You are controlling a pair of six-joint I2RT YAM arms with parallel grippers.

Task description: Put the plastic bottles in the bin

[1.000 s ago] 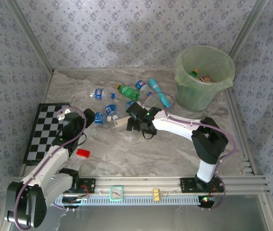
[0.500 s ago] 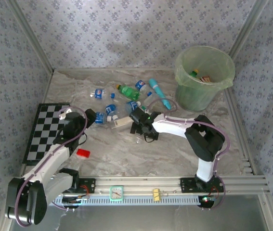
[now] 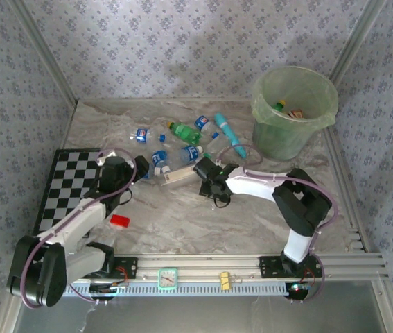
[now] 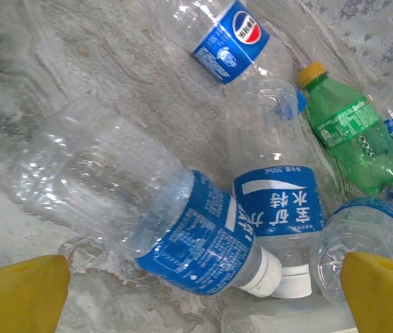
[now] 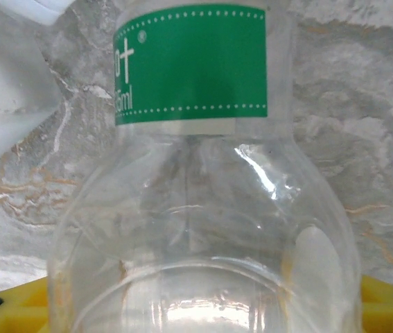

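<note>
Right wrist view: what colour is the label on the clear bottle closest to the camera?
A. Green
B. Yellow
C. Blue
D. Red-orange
A: the clear bottle carries a green label with white print.

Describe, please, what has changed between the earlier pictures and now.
The right gripper shifted slightly right and closed on a clear green-labelled bottle. The left gripper, open throughout, reached forward over the blue-labelled bottles. The bin, the green bottle and the red block stayed put.
</note>
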